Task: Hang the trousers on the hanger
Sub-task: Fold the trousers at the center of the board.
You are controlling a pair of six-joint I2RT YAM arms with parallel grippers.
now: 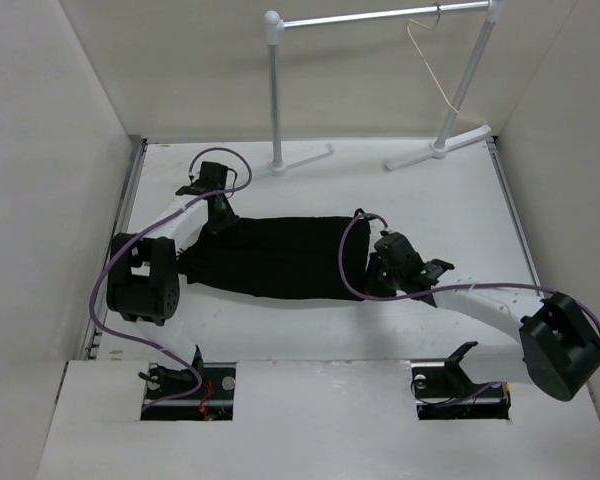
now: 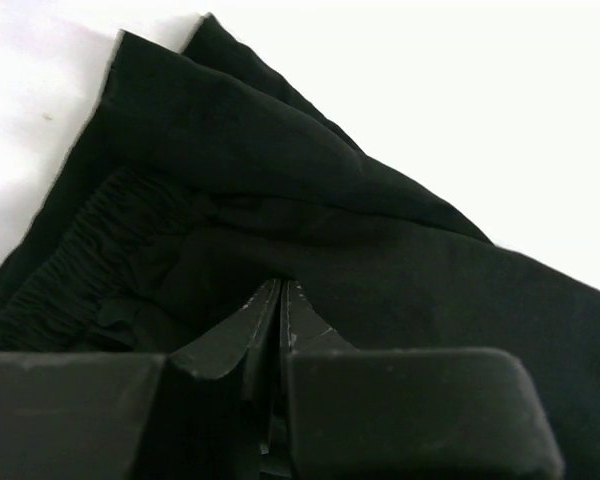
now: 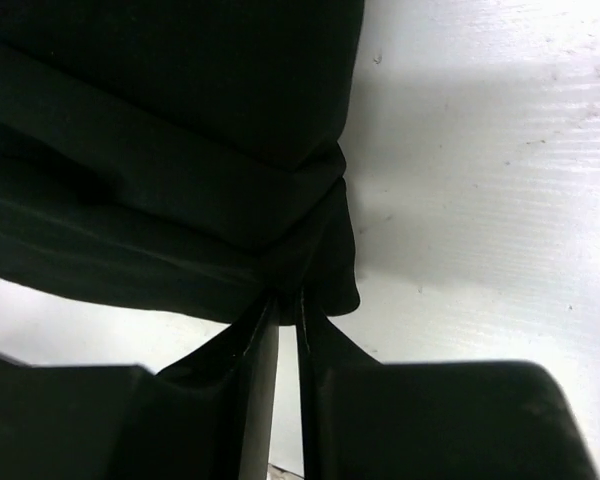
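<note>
The black trousers (image 1: pixel 275 258) lie folded lengthwise across the middle of the white table. My left gripper (image 1: pixel 218 226) is shut on their left end, by the gathered elastic waist (image 2: pixel 75 260), with fabric pinched between the fingertips (image 2: pixel 280 290). My right gripper (image 1: pixel 377 272) is shut on the right end, pinching a bunched corner of the trousers (image 3: pixel 230 150) at the fingertips (image 3: pixel 288 300). The pale cream hanger (image 1: pixel 428 62) hangs by its hook from the rail at the back right, far from both grippers.
A white-and-silver rail stand (image 1: pixel 380 18) with two posts and flat feet stands at the back of the table (image 1: pixel 400 200). White walls close in the left, right and back. Two cut-outs with the arm bases sit at the near edge.
</note>
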